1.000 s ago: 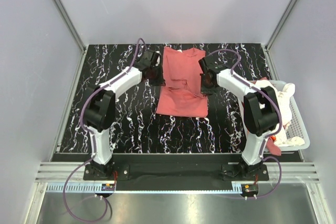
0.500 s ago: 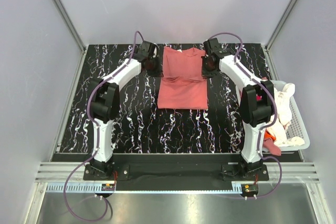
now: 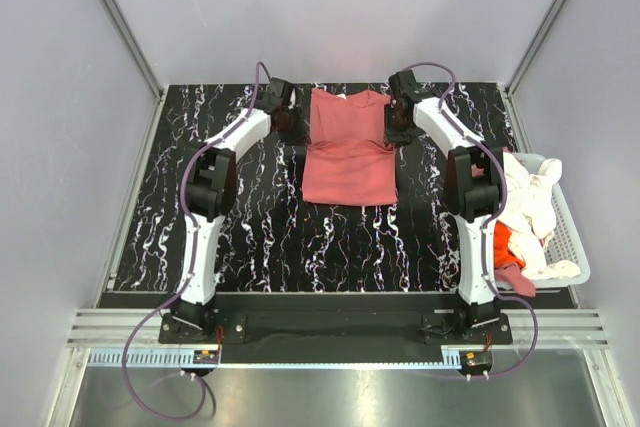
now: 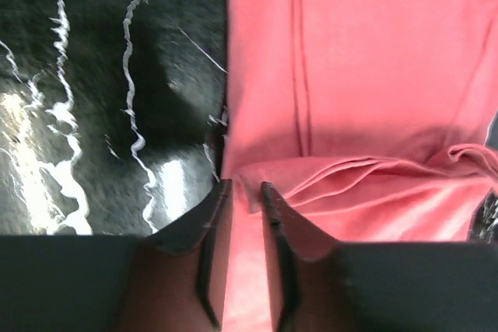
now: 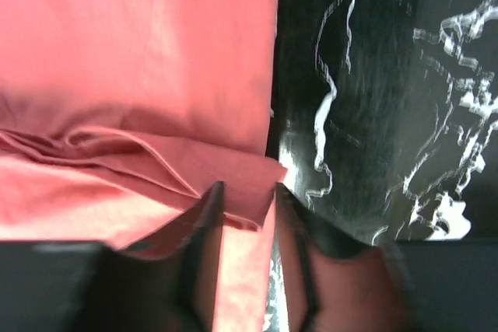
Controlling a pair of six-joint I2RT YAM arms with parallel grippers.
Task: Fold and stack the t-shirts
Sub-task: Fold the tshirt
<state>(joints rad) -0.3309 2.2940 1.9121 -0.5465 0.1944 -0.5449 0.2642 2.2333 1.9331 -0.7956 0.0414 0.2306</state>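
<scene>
A salmon-pink t-shirt (image 3: pixel 347 157) lies flat at the back middle of the black marbled table, with a folded layer ridged across it (image 4: pixel 350 176) (image 5: pixel 148 149). My left gripper (image 3: pixel 293 127) sits at the shirt's left edge. Its jaws (image 4: pixel 245 186) stand slightly apart over the cloth, the fold's corner just past the tips. At the shirt's right edge, my right gripper (image 3: pixel 393 127) has its jaws (image 5: pixel 247 186) apart too, with the fold's corner lying between the fingertips. Both are open, and neither pinches the cloth.
A white slatted basket (image 3: pixel 570 242) stands at the table's right edge beside the right arm. It holds a cream shirt (image 3: pixel 530 202) and an orange one (image 3: pixel 505 245). Black marbled tabletop (image 3: pixel 250 217) shows left of the shirt and in front of it.
Both grippers moved toward the back with the shirt's lifted layer and laid it down as a fold. Their jaws, shut on the cloth before, now stand apart.
</scene>
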